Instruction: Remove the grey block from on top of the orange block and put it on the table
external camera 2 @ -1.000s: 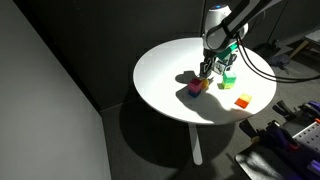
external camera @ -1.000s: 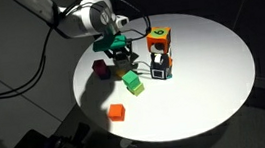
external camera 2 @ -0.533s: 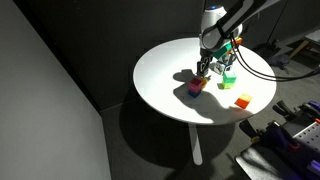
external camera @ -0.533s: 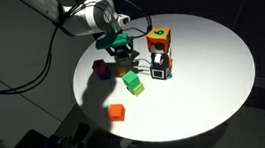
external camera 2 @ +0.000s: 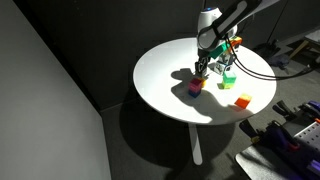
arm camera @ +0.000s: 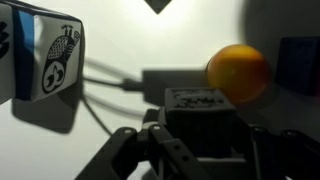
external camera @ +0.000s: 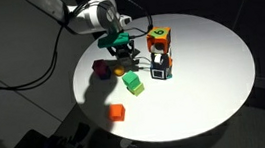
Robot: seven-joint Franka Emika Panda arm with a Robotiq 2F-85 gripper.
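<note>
I am pinching what looks like the grey block (arm camera: 200,100) in the gripper (external camera: 121,52), hanging over the table (external camera: 213,75); the orange block (external camera: 117,112) is lying bare, well apart; lowering and releasing are remaining.

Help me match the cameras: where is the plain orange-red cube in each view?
Exterior view: the plain orange-red cube sits alone near the lower-left rim of the round white table.
Exterior view: the cube lies at the lower right of the table top.
Wrist view: not in it.
Shared landmark: the magenta cube, seen in both exterior views.
</note>
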